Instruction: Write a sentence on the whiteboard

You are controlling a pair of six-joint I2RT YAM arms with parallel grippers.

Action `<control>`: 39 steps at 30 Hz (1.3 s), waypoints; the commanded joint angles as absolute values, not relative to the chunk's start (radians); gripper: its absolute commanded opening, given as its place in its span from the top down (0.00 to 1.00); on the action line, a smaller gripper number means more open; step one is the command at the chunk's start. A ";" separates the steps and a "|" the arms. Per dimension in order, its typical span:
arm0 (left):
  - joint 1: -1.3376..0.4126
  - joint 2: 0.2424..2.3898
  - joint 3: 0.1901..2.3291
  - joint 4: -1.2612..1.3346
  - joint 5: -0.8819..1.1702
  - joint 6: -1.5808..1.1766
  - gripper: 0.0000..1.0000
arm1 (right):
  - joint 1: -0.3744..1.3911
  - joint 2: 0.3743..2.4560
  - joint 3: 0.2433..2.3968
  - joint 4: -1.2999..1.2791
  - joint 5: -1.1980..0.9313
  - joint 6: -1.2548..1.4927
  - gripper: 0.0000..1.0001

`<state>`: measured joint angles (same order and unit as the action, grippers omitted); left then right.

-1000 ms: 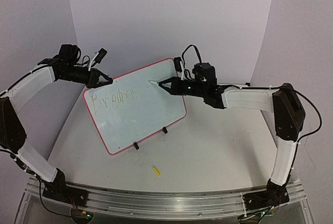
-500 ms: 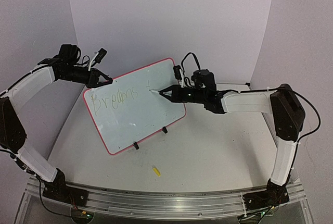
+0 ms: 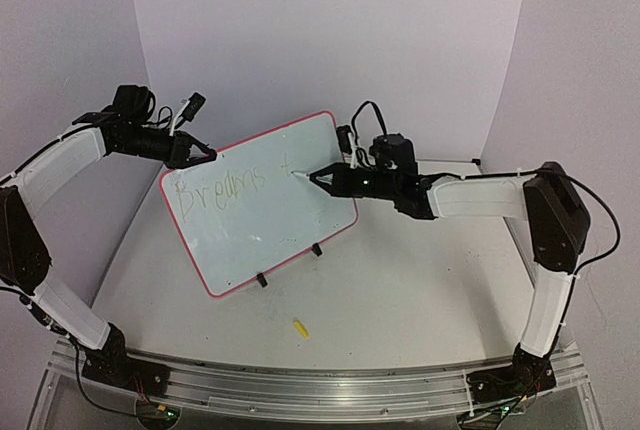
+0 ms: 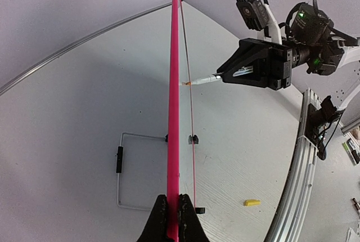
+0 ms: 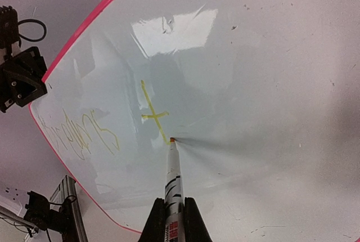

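Marker (image 5: 173, 169) tip, pinched in R claw (image 3: 320, 178), has slid down the whiteboard (image 3: 270, 235), leaving a cross-like stroke (image 5: 153, 113): 2nd word begun, I reckon. L claw (image 3: 203, 155) clamps the board's edge.

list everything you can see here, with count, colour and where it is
whiteboard: one, white with pink-red border, propped tilted mid-table
writing: one yellow word plus a cross-shaped stroke, on the board's upper part
clip feet: two, black, on the board's lower edge
marker: one, white body, orange tip at the board
small piece: one, yellow, perhaps a cap, lying on the table in front of the board
table: one, white
rail: one, silver, near edge
left gripper: black, shut on the board's edge
right gripper: black, shut on the marker
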<state>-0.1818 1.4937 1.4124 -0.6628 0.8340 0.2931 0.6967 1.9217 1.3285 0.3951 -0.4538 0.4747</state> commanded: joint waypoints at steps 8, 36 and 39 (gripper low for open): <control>-0.201 1.522 1.385 -0.711 0.864 0.338 1.00 | 0.689 1.821 1.298 0.444 -0.407 0.463 1.00; -0.200 1.523 1.385 -0.713 0.866 0.336 1.00 | 0.664 1.919 1.365 0.473 -0.453 0.492 1.00; -0.201 1.522 1.385 -0.712 0.866 0.336 1.00 | 0.664 1.929 1.378 0.474 -0.476 0.486 1.00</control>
